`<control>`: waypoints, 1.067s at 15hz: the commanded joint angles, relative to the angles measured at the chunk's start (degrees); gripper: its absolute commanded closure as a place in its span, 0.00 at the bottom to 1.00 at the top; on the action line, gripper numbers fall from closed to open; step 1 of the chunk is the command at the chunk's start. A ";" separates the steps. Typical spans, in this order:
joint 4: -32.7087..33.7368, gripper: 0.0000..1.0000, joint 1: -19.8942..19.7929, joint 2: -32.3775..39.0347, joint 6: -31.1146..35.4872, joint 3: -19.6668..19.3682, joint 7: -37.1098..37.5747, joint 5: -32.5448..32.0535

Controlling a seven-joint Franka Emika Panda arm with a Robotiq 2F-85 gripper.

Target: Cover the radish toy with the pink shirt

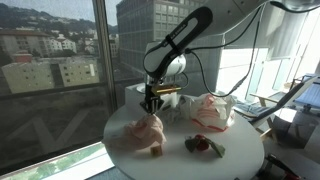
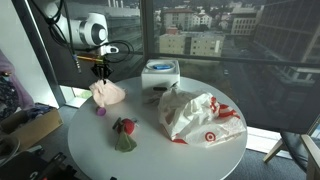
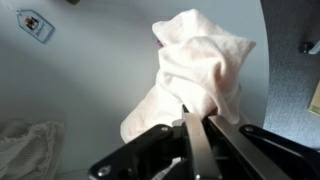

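Observation:
My gripper (image 1: 151, 108) (image 2: 100, 78) is shut on the top of the pink shirt (image 1: 140, 132) (image 2: 108, 93). It holds the shirt bunched up at one side of the round white table (image 1: 240, 160); the lower folds seem to rest on the tabletop. In the wrist view the pale pink fabric (image 3: 200, 70) hangs pinched between the shut jaws of the gripper (image 3: 190, 112). The radish toy (image 1: 203, 146) (image 2: 124, 131) is dark red with green leaves. It lies uncovered near the table's front, a short way from the shirt.
A white plastic bag with red logos (image 1: 210, 110) (image 2: 195, 115) lies crumpled on the table. A white box with a blue top (image 2: 160, 72) stands at the window side. A small tan and purple object (image 1: 155, 151) (image 2: 100, 113) sits by the shirt. Windows run close behind the table.

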 commanded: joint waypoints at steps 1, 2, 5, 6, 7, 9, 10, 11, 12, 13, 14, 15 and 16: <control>-12.68 0.98 -1.92 -12.16 4.34 0.18 4.11 6.90; -15.42 0.98 -2.58 -14.77 5.38 0.25 4.61 9.12; -24.73 0.98 -4.47 -23.12 9.39 -0.74 6.13 13.93; -27.06 0.98 -4.97 -25.31 10.26 -1.18 6.66 14.63; -29.35 0.98 -5.38 -27.37 10.92 -1.89 7.48 14.24; -33.81 0.98 -6.56 -31.40 12.32 -3.21 9.50 13.62; -35.72 0.98 -7.24 -33.20 12.74 -3.71 10.09 13.78; -37.64 0.98 -7.96 -35.08 12.85 -4.20 10.77 14.16; -39.27 0.98 -8.67 -36.59 12.67 -4.66 11.64 13.88; -40.94 0.98 -9.49 -38.11 12.06 -5.12 12.81 13.51; -42.49 0.98 -10.28 -39.57 12.02 -5.48 13.67 13.41; -44.34 0.98 -11.00 -41.41 12.26 -5.88 13.94 14.35; -45.63 0.98 -11.72 -42.70 11.30 -6.23 14.45 14.59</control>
